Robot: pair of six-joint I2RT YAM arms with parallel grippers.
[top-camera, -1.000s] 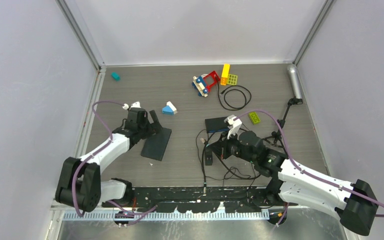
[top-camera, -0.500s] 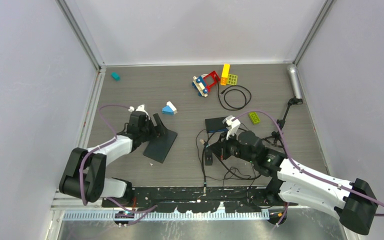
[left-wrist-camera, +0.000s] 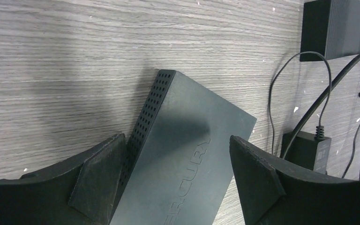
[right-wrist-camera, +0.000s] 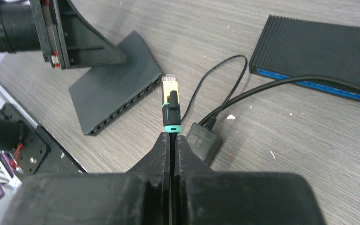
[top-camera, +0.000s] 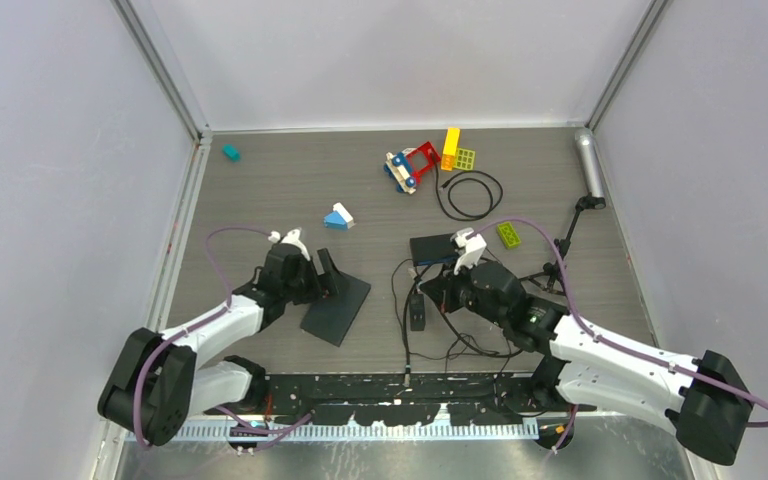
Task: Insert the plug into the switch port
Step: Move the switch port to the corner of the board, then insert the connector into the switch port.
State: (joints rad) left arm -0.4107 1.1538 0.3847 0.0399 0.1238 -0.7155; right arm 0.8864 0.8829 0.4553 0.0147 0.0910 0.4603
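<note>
The switch [top-camera: 337, 308] is a flat dark grey box lying on the table left of centre. My left gripper [top-camera: 324, 272] straddles it from the far-left side. In the left wrist view both fingers of the left gripper [left-wrist-camera: 176, 140] bracket the switch [left-wrist-camera: 187, 154], one pad against its perforated side. My right gripper [right-wrist-camera: 172, 137] is shut on the cable just behind the plug [right-wrist-camera: 171, 101], a gold connector with a teal ring. The plug points at the switch's port row [right-wrist-camera: 122, 110] and hangs a short way off it. In the top view the right gripper [top-camera: 436, 291] is right of the switch.
A second black box with a blue face [top-camera: 432, 248] lies behind the right gripper. A black power adapter [top-camera: 417, 312] and tangled cables [top-camera: 460, 340] lie below it. Toy bricks [top-camera: 425, 160], a coiled cable [top-camera: 470, 193], a small tripod [top-camera: 565, 245] and a silver cylinder [top-camera: 590, 160] stand at the back right.
My left gripper has narrowed onto the switch and moved it to the right and nearer, turning it a little. The right gripper with the plug has shifted slightly.
</note>
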